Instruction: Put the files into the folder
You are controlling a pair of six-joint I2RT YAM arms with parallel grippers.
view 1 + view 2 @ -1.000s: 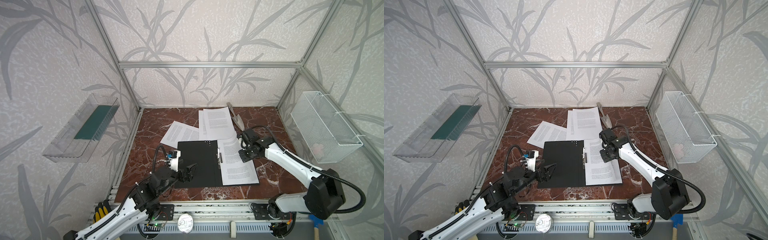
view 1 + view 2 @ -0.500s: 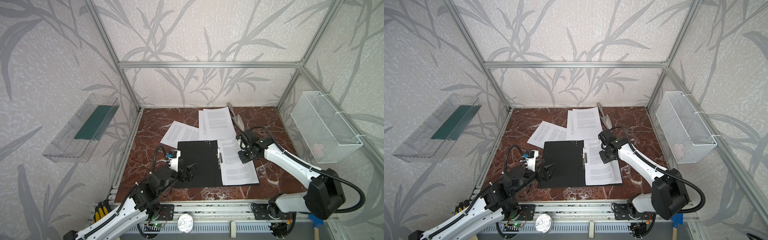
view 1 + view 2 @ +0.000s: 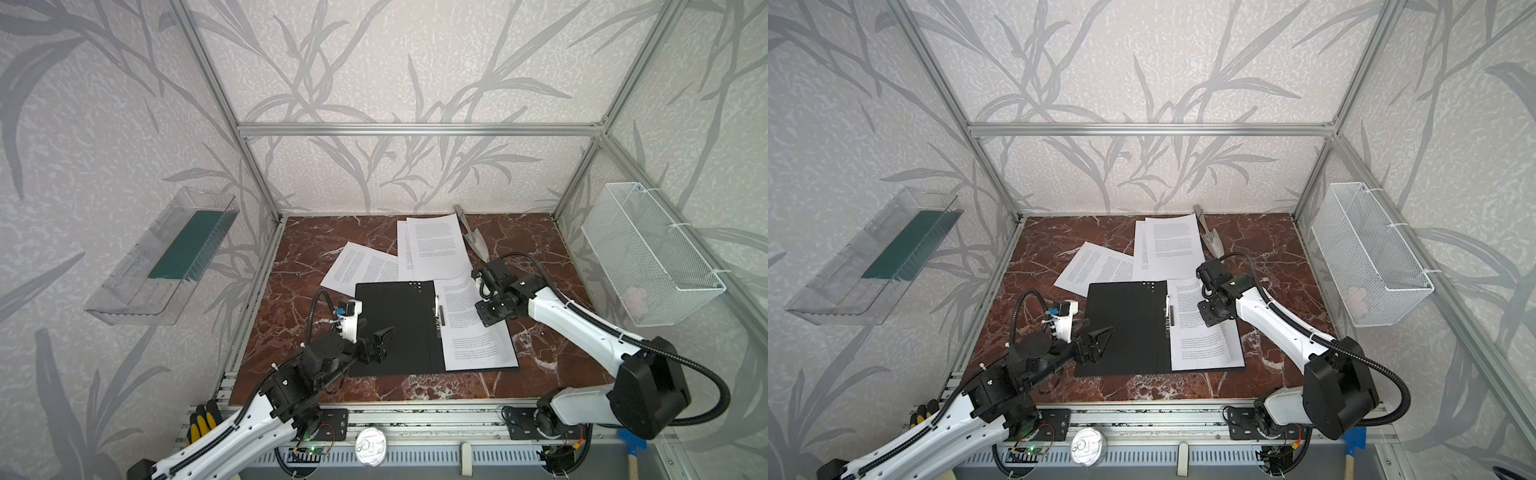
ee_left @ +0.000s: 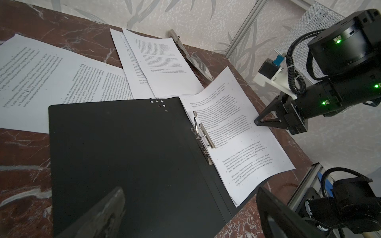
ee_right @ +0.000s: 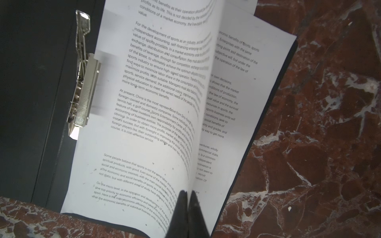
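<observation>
right tool [image 5: 187, 194] pinching a page over the open folder [image 3: 395, 324], left tool [image 3: 374, 345] spread wide

i see the folder lying open on the desk [image 3: 540, 249], with files [image 3: 478, 332] stacked on its right half beside the clip [image 5: 82, 99]. my right tool is closed tight on the outer edge of the top sheet [image 5: 148, 123], which curls up off the page below. my left tool hangs above the folder's left cover, gripping nothing. more loose sheets [image 3: 436, 245] lie just behind the folder, one of them angled and partly under its far edge.
</observation>
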